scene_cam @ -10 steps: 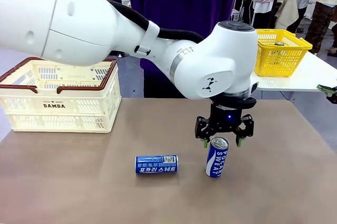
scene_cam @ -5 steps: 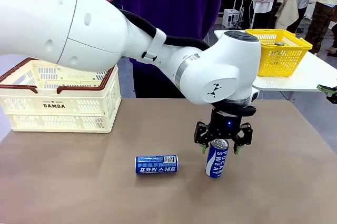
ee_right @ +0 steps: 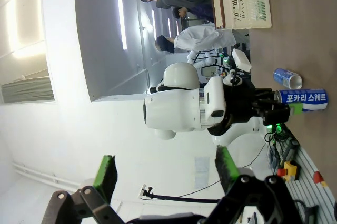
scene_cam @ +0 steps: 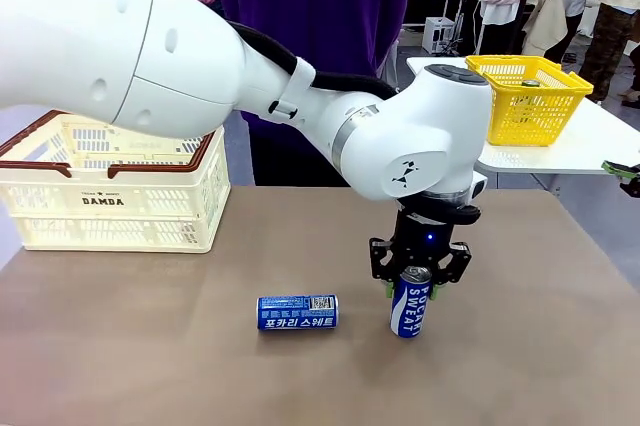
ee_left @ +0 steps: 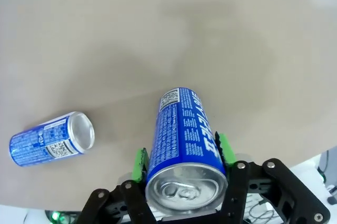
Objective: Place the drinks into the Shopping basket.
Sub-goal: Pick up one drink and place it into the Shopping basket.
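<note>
The left gripper (scene_cam: 413,289) has been lowered around the upright can (scene_cam: 409,311), now pinched in its jaws. A lying can (scene_cam: 297,312) is seen left of it. The right gripper (ee_right: 164,158) is held with jaws spread.

Green pads (ee_left: 140,164) on the black left gripper (scene_cam: 413,291) flank a blue Pocari Sweat can (scene_cam: 411,310), white-lettered, silver-topped; the lying can (scene_cam: 297,312) beside it matches; farther off, a cream Shopping basket (scene_cam: 110,208), brown-rimmed

Left arm (scene_cam: 150,56) reaches across to the tabletop's (scene_cam: 120,346) right-centre, wrist (scene_cam: 432,208) vertical. My left gripper (scene_cam: 413,287) points down, pads (ee_left: 140,164) pressed against a can (ee_left: 184,129). Right gripper (ee_right: 164,175): jaws spread, beyond the right edge.
</note>
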Controlling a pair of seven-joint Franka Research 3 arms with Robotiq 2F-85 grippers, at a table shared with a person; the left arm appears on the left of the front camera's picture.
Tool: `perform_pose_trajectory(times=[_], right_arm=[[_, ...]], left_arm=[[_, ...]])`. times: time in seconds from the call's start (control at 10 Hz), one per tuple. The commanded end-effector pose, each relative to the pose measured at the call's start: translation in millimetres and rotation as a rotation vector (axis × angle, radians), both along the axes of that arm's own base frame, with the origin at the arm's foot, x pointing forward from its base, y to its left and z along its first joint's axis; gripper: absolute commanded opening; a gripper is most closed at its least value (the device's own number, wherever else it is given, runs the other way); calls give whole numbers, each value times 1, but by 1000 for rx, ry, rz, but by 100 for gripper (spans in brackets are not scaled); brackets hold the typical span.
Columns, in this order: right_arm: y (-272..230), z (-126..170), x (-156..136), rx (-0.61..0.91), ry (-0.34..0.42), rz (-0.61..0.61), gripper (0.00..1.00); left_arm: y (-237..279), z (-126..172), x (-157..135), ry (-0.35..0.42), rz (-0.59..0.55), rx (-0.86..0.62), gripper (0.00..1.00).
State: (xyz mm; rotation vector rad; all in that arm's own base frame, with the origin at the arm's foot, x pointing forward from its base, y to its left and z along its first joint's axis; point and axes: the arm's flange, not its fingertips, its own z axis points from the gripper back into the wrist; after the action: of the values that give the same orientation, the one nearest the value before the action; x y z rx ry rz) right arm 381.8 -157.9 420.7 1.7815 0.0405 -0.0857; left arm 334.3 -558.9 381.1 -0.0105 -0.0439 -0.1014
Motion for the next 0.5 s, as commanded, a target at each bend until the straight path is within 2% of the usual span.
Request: perform_pose_trajectory(times=[0.0,0.4], right_arm=[[-3,5,1,14,15,-4,100],[-3,5,1,14,15,-4,100]], left_arm=[[0,-3,2,23,-5,17,0],[0,-10,2,37,-18,20,0]])
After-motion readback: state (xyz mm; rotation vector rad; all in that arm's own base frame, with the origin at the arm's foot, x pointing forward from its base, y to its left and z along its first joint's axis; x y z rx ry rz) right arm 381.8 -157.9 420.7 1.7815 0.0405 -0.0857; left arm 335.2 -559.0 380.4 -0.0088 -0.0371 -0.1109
